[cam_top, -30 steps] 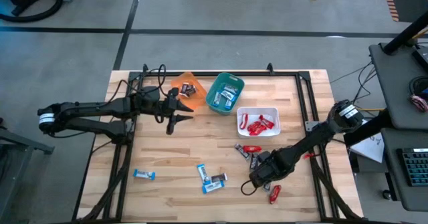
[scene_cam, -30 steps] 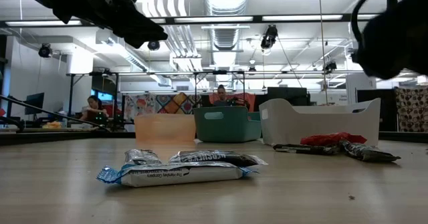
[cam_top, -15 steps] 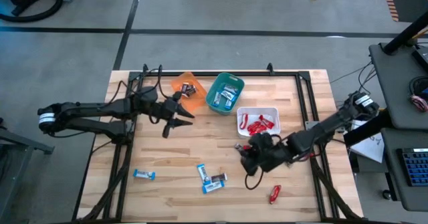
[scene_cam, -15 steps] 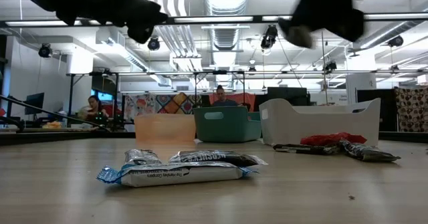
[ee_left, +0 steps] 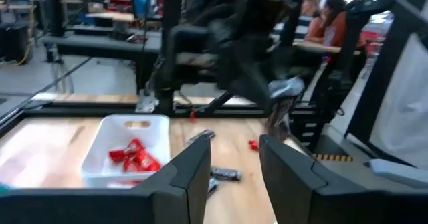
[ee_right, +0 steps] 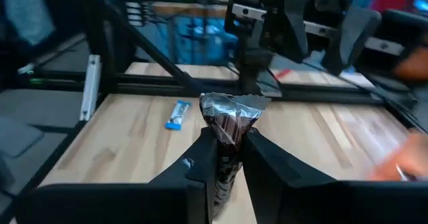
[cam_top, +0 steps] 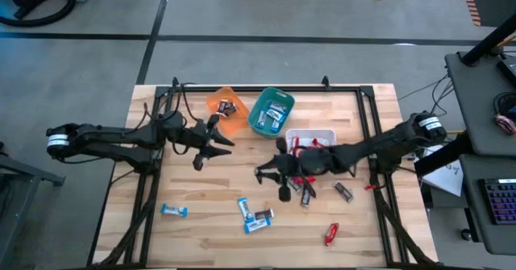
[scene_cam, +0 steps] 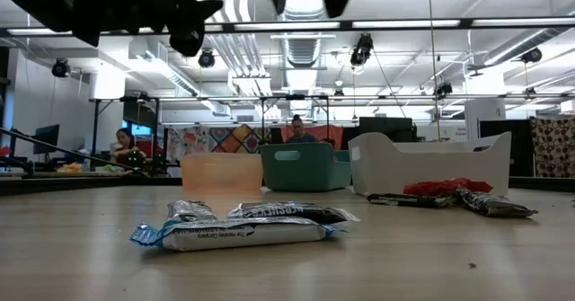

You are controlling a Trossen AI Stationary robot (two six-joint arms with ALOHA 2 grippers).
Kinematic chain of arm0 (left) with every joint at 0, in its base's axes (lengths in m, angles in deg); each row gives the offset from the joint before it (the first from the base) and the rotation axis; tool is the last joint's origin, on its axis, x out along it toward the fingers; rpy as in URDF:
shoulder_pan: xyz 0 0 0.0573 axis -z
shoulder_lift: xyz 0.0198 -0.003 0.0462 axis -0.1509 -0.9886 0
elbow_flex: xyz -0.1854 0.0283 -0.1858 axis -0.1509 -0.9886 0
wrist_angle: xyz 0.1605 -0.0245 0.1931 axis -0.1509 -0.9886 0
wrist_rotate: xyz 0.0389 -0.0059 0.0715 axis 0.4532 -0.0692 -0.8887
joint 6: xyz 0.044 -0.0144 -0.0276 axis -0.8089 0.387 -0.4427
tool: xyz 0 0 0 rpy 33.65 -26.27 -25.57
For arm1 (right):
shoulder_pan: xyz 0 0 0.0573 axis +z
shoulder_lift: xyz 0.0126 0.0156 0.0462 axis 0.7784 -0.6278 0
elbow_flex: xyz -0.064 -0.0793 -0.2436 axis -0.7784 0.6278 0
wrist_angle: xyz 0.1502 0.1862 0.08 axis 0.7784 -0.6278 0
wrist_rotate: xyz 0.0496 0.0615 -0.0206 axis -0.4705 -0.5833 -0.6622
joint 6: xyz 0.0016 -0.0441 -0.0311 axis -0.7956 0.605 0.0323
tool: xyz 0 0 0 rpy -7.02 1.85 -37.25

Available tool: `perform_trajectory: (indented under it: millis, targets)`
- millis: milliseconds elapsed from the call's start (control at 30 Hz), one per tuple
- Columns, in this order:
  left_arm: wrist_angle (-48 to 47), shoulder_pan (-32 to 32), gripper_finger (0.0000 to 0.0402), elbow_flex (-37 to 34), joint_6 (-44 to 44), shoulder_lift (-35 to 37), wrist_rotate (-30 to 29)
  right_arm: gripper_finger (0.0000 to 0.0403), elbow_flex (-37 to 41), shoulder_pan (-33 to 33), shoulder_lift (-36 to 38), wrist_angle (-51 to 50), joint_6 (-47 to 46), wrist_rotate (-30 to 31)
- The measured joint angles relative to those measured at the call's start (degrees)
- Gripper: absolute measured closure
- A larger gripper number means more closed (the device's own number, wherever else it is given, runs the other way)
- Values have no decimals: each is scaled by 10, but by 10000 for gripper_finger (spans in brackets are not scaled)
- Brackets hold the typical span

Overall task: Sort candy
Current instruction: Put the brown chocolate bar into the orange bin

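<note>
My right gripper [cam_top: 264, 174] hovers above the middle of the table, just near of the white bin [cam_top: 324, 135], shut on a dark brown candy bar [ee_right: 227, 134]. My left gripper [cam_top: 208, 145] hangs open over the table's left half, near the orange bin [cam_top: 218, 97], touching nothing. Red candies [cam_top: 313, 149] lie in the white bin. Loose candies lie flat on the wood: light blue ones [cam_top: 173, 211] [cam_top: 244, 208], dark ones [cam_top: 305, 192] [cam_top: 344, 192] and a red one [cam_top: 330, 234]. The low view shows a blue and a dark bar [scene_cam: 247, 225] up close. My right gripper pinches the dark brown candy bar between its two fingers [ee_right: 200, 167], one on each flat side of the wrapper's body [ee_right: 226, 154]. The crimped silver end [ee_right: 229, 105] sticks out beyond the fingertips. The bar is lifted clear of the table.
The teal bin [cam_top: 272, 113] with candies stands between the orange and white bins along the far side. A black frame [cam_top: 367, 117] borders the table. Bare wood lies between the two grippers and along the near left. People sit in the room behind [scene_cam: 296, 128].
My right gripper has risen from the near right part of the table and swung toward the left and far side, carrying the dark candy bar clear of the wood. My left gripper has drifted slightly toward the near edge, still open.
</note>
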Motion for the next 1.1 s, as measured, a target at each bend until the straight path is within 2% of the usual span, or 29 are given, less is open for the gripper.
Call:
perform_trajectory:
  millis: [200,333,600,767,833,1100]
  targets:
    - [73,34,255,0,0,-37,0,344,1,-53,-33,66,74,-109]
    - [114,38,234,4,0,-82,0,344,1,-69,-45,100,108,-156]
    - [146,39,223,34,7,-172,6,344,1,-74,-36,110,155,-158]
    - [198,41,223,57,9,-226,122,344,1,-74,-36,103,165,-157]
    - [204,41,223,68,10,-245,151,344,1,-74,-35,102,166,-157]
    - [209,40,234,97,11,-297,150,344,1,-74,-33,92,172,-157]
